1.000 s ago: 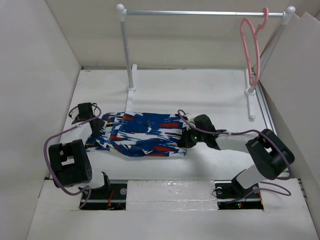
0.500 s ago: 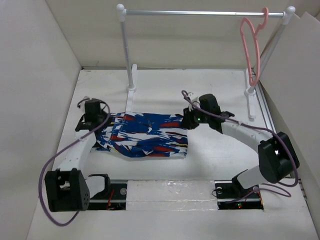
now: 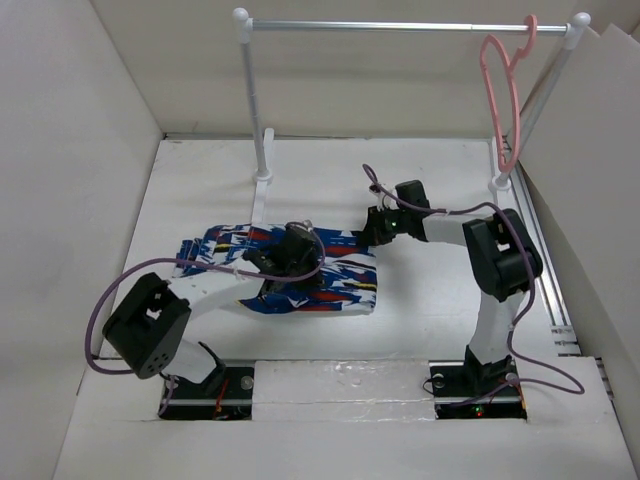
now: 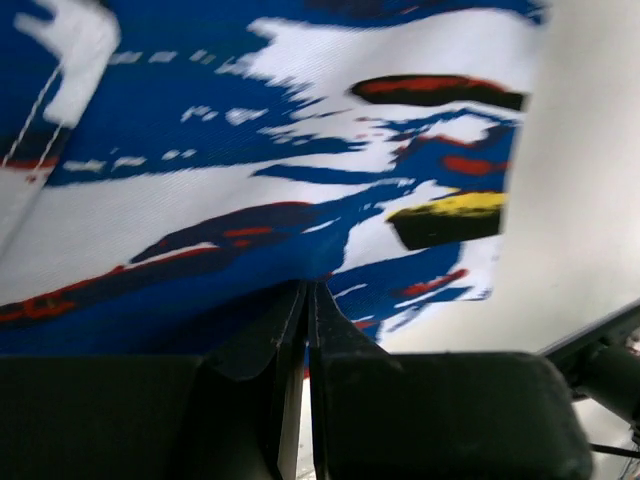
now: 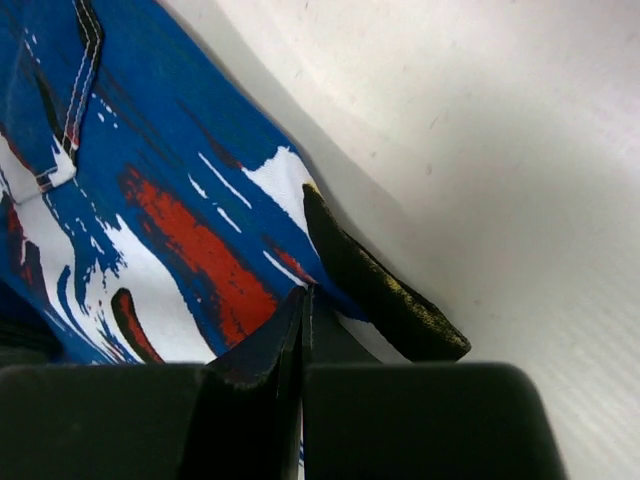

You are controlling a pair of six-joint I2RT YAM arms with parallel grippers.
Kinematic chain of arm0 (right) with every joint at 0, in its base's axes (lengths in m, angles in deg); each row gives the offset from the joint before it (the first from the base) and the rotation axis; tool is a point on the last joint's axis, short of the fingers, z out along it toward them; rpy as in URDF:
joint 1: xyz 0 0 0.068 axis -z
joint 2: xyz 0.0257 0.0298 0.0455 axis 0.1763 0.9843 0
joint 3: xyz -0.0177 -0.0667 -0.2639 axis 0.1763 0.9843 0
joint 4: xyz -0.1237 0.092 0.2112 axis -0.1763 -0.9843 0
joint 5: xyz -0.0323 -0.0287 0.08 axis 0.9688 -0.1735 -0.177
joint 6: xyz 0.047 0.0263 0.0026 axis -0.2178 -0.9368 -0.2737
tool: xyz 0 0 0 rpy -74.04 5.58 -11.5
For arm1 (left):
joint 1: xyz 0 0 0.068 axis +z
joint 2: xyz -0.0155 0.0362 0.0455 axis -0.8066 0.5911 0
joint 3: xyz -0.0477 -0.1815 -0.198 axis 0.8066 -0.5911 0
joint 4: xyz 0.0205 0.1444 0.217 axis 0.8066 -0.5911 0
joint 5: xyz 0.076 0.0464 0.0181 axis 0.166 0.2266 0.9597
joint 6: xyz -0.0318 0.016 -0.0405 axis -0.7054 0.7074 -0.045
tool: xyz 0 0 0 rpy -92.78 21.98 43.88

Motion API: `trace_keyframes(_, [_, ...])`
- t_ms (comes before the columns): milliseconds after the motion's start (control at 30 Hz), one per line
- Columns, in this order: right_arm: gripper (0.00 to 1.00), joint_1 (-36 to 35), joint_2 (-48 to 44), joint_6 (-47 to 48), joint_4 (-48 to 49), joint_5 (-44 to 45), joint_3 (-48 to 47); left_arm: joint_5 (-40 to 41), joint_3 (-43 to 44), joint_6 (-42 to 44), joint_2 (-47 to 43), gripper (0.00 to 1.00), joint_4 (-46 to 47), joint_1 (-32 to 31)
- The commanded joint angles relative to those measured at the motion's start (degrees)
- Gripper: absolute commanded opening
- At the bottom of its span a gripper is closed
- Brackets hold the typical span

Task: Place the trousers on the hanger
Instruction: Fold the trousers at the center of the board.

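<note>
White-walled box, white bench (image 3: 420,180), w/ a silver rail (image 3: 400,25) on posts across the far side. The hanger (image 3: 516,110) hangs by its hook at the rail's right end, well apart from everything else. The trousers (image 3: 330,280) lie folded flat near mid-bench. The left hand (image 3: 290,250) sits over their middle and the right hand (image 3: 372,225) is at their far right corner. In both wrist views the fingers are closed to a slit w/ cloth right at the tips, but the left is moving freely over the fabric, not pinching it. The corner by the right hand is curled up off the bench. Step in hand looks like straightening the folded trousers on the bench, so the task is early on. To do it well, raise both hands together & level so the fold doesn't slip out of either pinch. Leave the cloth on the bench, then reach for the hanger with the right hand. The hanger hangs free, so it'll likely swing if bumped. Approach slow, bring it to the trousers and feed one end over its bottom bar.
</note>
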Motion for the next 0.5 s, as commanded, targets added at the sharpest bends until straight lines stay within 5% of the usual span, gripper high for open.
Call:
trace_keyframes(0, [0.0,0.9,0.7,0.0,5.7,-0.5,-2.7,-1.1,-2.9,-2.5,0.3,0.01,1.0,-0.1])
trace_keyframes(100, [0.0,-0.9,-1.8,1.5,2.3,0.2,-4.0,1.4,-2.1,-2.8,-0.6,0.01,-3.2,-1.4])
trace_keyframes(333, [0.47,-5.9,-16.2,11.1,-20.5,2.8,-16.7,5.4,6.3,-1.2,-4.4,0.05,-10.1,-5.7])
trace_keyframes(467, [0.58,-3.7,-25.3,14.1,-27.9,9.2,-30.1,6.1,12.8,1.7,-5.0,0.05,-10.3,-7.0])
